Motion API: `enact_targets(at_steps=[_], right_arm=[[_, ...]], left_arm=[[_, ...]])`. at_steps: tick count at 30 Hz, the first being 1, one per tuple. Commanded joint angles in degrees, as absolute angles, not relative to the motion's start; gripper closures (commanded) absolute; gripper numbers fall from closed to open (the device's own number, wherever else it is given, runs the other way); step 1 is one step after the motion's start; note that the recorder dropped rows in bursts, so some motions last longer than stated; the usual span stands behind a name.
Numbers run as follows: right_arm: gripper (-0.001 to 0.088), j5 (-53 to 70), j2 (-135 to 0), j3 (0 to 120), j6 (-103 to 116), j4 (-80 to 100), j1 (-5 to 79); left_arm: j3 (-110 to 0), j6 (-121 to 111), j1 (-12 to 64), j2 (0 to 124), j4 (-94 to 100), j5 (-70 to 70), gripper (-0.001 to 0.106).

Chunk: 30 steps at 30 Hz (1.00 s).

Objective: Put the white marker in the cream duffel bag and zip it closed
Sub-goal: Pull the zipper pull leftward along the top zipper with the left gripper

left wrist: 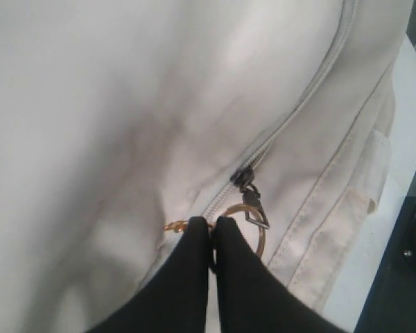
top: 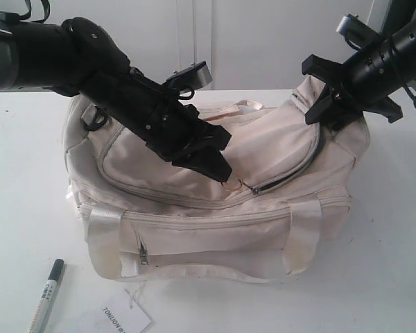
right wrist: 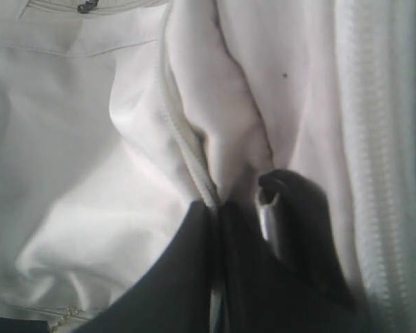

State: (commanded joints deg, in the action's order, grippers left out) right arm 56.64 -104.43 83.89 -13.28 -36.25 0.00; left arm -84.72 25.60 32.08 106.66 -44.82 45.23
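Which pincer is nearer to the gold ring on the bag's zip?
Left. The left pincer is shut on the gold ring, at the front middle of the bag. The right pincer grips fabric at the bag's right end, well away from the ring.

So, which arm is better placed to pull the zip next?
Left: the left gripper is shut on the gold ring pull, while the right gripper pinches fabric at the end of the cream duffel bag.
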Motion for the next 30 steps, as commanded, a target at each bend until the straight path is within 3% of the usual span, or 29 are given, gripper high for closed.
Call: enact_targets(at_steps=[16,30], right_arm=[[0.0868,56.4,-103.6,83.9,-12.8,-36.2,0.0],[0.0868,56.3,-103.6,83.9,-12.8,-36.2,0.0]], left_arm=[[-84.7,25.5,32.1,106.2,-41.9,48.4,0.105],[-84.7,25.7,32.1,98.0,-42.7,42.6,0.105]])
